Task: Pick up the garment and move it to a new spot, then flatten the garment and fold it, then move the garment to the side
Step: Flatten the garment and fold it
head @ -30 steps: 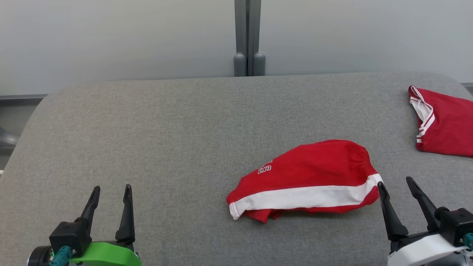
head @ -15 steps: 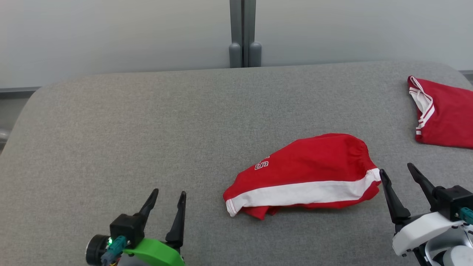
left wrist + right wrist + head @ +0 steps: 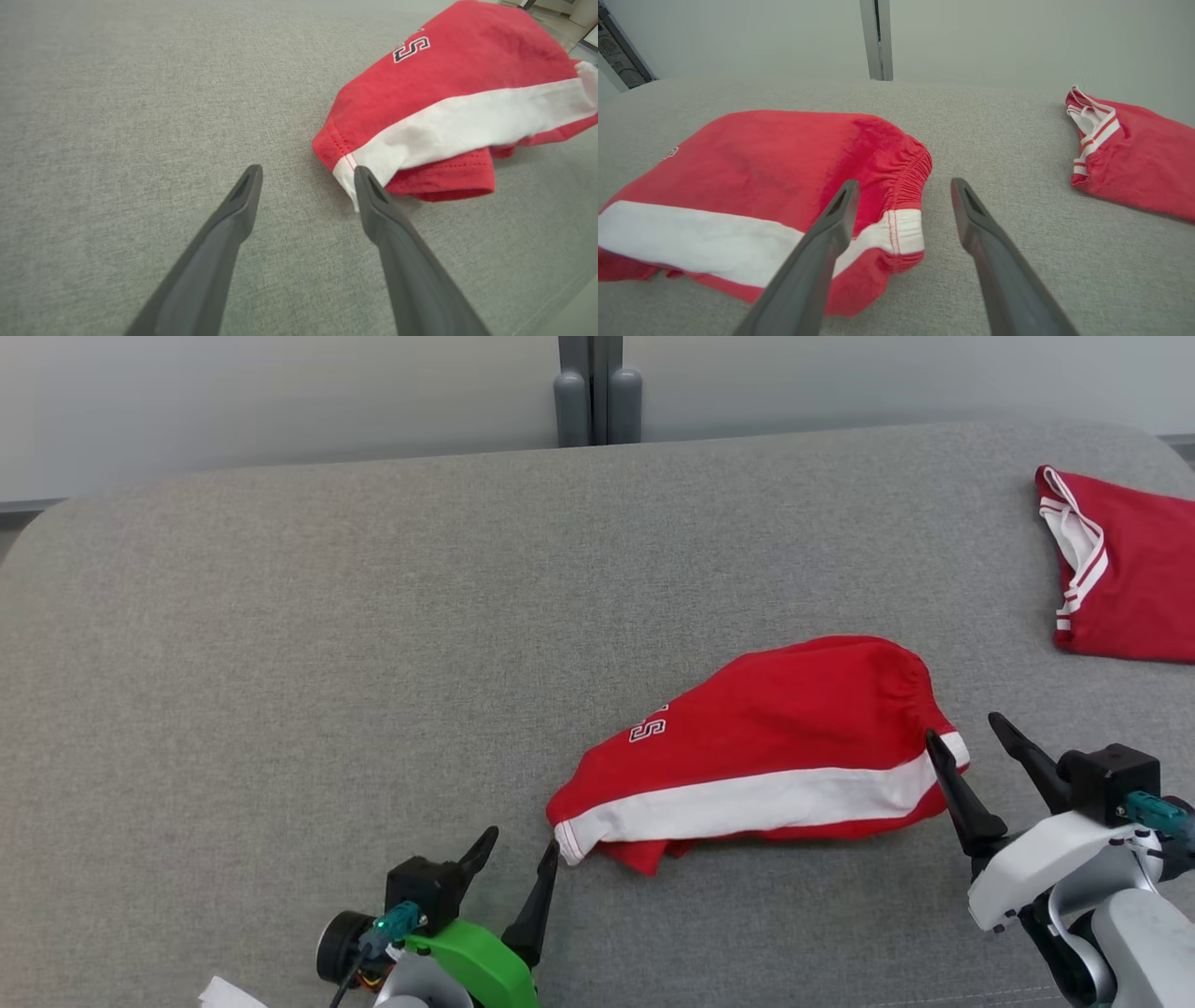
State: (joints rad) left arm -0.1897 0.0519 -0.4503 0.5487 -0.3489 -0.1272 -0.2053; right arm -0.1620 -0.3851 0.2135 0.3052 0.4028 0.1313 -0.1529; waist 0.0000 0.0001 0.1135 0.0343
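The garment (image 3: 766, 737) is a pair of red shorts with a white side stripe and white lettering, lying crumpled on the grey table (image 3: 280, 663). My left gripper (image 3: 523, 840) stands open at its left hem corner; in the left wrist view the right fingertip (image 3: 362, 179) is against the white hem of the garment (image 3: 444, 93), with the left gripper (image 3: 307, 169) over bare table. My right gripper (image 3: 962, 726) is open at the elastic waistband end. Seen from the right wrist, the garment (image 3: 761, 158) has its stripe end between the fingers of that gripper (image 3: 904, 182).
A second red garment with white trim (image 3: 1130, 579) lies at the table's far right, also seen as the red garment (image 3: 1134, 158) from the right wrist. A grey post (image 3: 593, 387) stands behind the table. A white scrap (image 3: 224, 994) shows at the bottom left.
The head camera has shifted. My left gripper has moved right up to the garment's left hem. My right gripper has moved forward to the waistband end. The garment lies as before.
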